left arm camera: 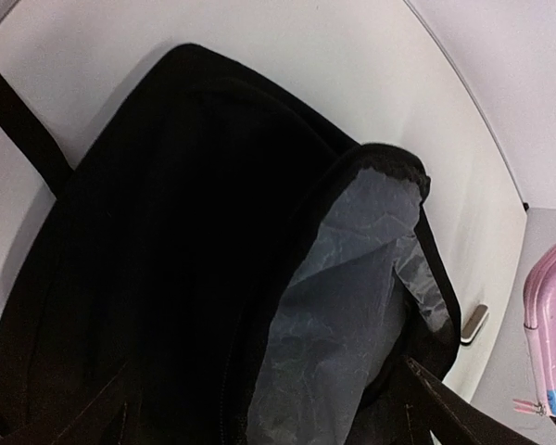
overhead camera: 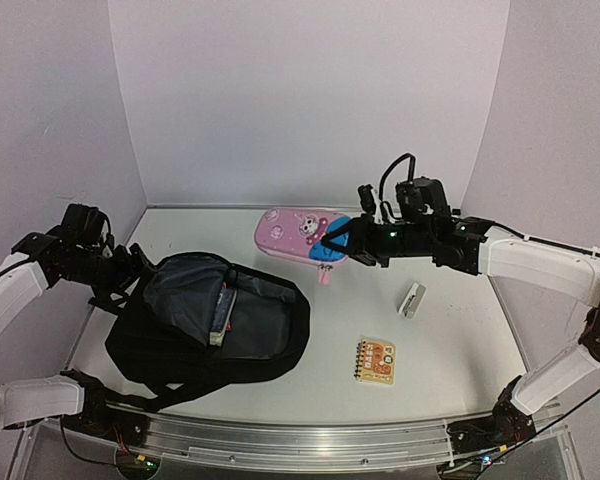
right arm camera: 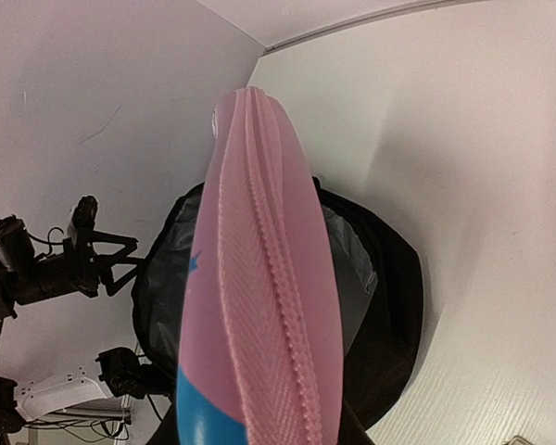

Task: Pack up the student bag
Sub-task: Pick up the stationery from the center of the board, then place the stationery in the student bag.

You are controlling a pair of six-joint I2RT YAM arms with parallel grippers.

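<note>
In the top external view, the student bag (overhead camera: 242, 335) lies at the near left of the tabletop (overhead camera: 460, 340), its mouth open at the far end with a flat dark item (overhead camera: 224, 312) already tucked inside. The left end effector (overhead camera: 130, 272) sits at the far-left rim of that mouth with its jaws spread. It is black against black there, so I cannot tell whether it touches the fabric. The right end effector (overhead camera: 333, 240) is clamped on the right end of a pink pencil case (overhead camera: 295, 230), which seems to hang clear of the tabletop at the far centre, its zip pull dangling. An orange notebook (overhead camera: 375, 360) and a small grey block (overhead camera: 412, 299) lie to the right, well apart from the bag. In the left wrist view, the grey lining (left arm camera: 343, 306) shows the mouth is open but slack. The fingers (left arm camera: 434, 413) stand wide apart at the bottom edge with nothing visibly pinched between them. In the right wrist view, the case is seen edge-on and points toward the opening beyond it. To do this step well, I judge the case should travel left and nearer, free end first and tipped down onto the lining. The left end effector would best pinch and raise the upper rim to widen the gap. The soft rim could fold inward under the case's nose, so the approach should be slow. Release should wait until most of the case is inside, beside the flat item.
</note>
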